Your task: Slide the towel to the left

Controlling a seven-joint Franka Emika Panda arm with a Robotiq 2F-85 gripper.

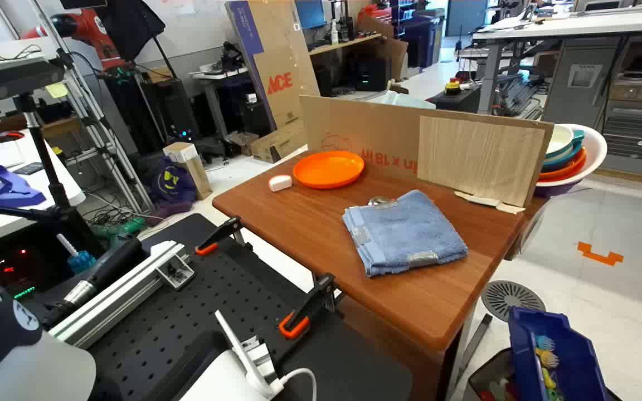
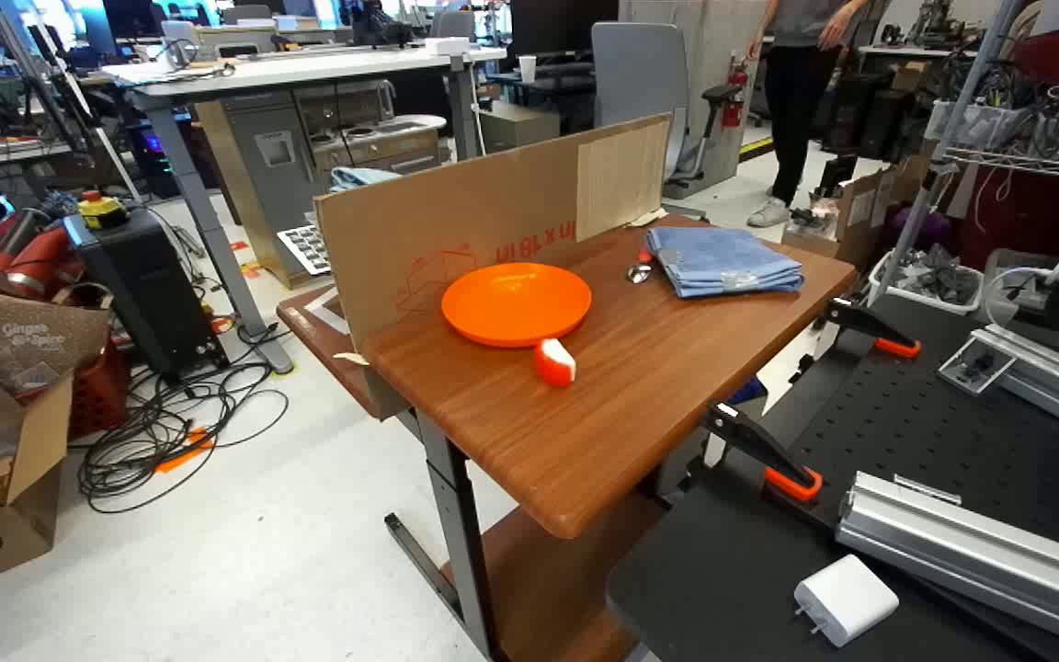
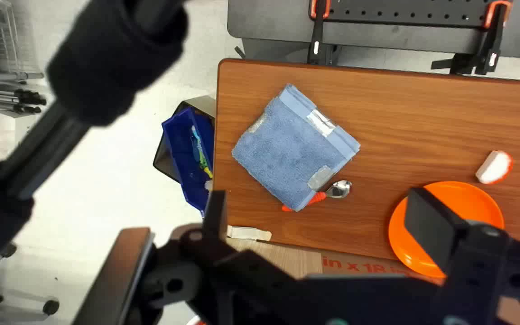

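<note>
Wrist view gives us the plainest lettering: red print on the brown cardboard panel (image 3: 364, 262) reads "in x 18 in", and in both exterior views we see it upside down. In an exterior view we also read "ACE" in red on a tall brown cardboard box (image 1: 276, 61) and "KA" on the white robot arm (image 1: 48, 356). "Ginger" and "Spice" show on a brown speckled package (image 2: 33, 336).

From the wrist we look past a black two-finger gripper (image 3: 321, 216), its fingers (image 3: 431, 225) spread wide. The folded blue-grey cloth towel (image 3: 287, 149) lies on the brown wood-grained table (image 3: 422, 122), beyond the fingertips and apart from them, in line with the gap but nearer the finger at the picture's left.

It sits like a diamond to the table's edges: one corner points to the black perforated board (image 3: 400, 10), the opposite one to the panel. With sides nearly equal, we cannot tell a long axis. The corner nearest the panel lies across the red-orange handle of a metal spoon (image 3: 340, 189); a round, glossy orange plate (image 3: 472, 203) rests well apart.
</note>
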